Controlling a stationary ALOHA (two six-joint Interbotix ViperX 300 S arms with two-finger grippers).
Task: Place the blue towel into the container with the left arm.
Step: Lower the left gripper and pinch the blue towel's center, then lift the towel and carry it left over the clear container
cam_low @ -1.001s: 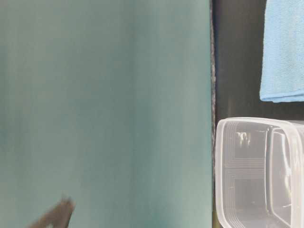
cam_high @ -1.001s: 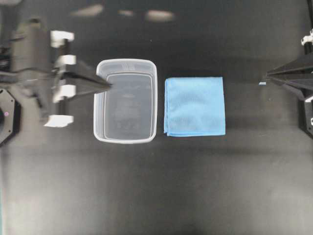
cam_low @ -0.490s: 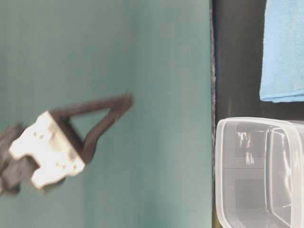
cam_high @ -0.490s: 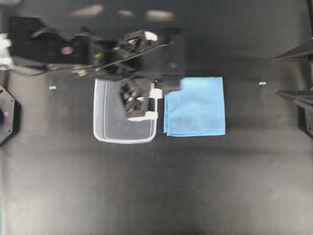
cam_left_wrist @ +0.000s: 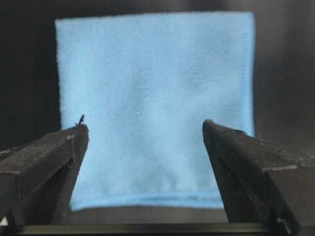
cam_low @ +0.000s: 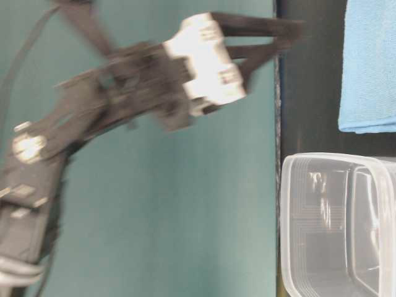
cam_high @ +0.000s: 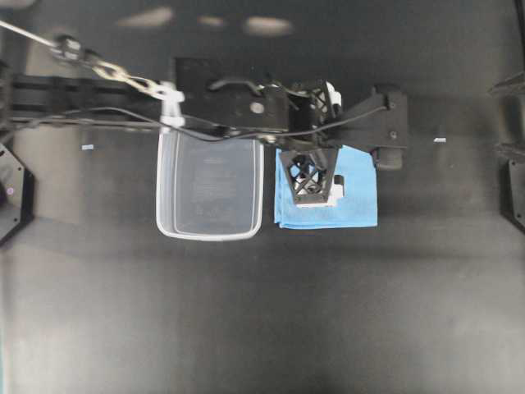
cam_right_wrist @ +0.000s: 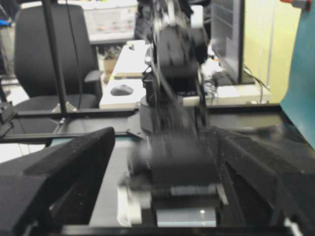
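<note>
The blue towel (cam_high: 354,197) lies folded square on the black table, just right of the container (cam_high: 209,187), a clear empty tub. My left arm reaches across from the left, and its left gripper (cam_high: 316,185) hovers above the towel's left half, pointing down. In the left wrist view the towel (cam_left_wrist: 155,93) fills the space between the spread fingers (cam_left_wrist: 44,167), and the left gripper (cam_left_wrist: 142,127) is open and empty. The table-level view shows the left gripper (cam_low: 288,37) near the towel (cam_low: 371,62). My right gripper (cam_high: 504,116) is open at the far right edge.
A small pale scrap (cam_high: 440,139) lies on the table right of the towel, and another (cam_high: 88,148) left of the container. The right wrist view looks across at the blurred left arm (cam_right_wrist: 172,147), with a chair and desks behind.
My left arm has swung right, from beside the container, over it, to above the towel. The right gripper's fingers have spread wider apart and drawn back to the edge.
</note>
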